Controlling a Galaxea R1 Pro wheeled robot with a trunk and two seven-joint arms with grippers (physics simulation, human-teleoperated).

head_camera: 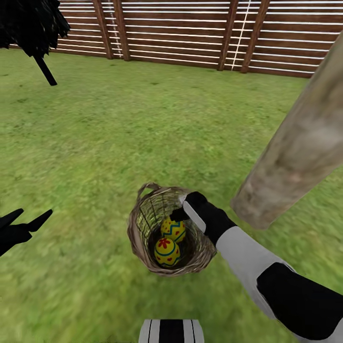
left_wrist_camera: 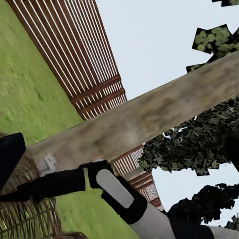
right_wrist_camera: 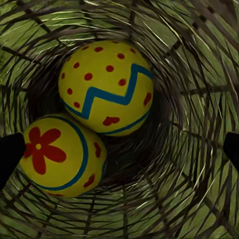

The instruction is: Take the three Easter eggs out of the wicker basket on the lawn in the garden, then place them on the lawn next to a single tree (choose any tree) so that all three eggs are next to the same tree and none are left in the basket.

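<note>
The wicker basket (head_camera: pixel 138 224) stands on the lawn (head_camera: pixel 119 133) just in front of me. Two yellow Easter eggs lie inside: one with a blue zigzag and red dots (head_camera: pixel 174 228) (right_wrist_camera: pixel 107 87), one with a red flower (head_camera: pixel 166 251) (right_wrist_camera: pixel 59 154). My right gripper (head_camera: pixel 182 212) reaches over the basket's right rim, open, its fingertips (right_wrist_camera: pixel 10 152) wide on either side above the eggs and touching neither. My left gripper (head_camera: pixel 34 214) hangs open and empty over the grass to the left. The tree's thick pale trunk (head_camera: pixel 295 147) (left_wrist_camera: pixel 149 117) rises right of the basket.
A brown slatted fence (head_camera: pixel 190 33) closes the far side of the garden. A dark narrow tree (head_camera: pixel 33 24) stands at the far left. Open grass spreads between the basket and the fence. My base (head_camera: pixel 171 331) shows at the bottom edge.
</note>
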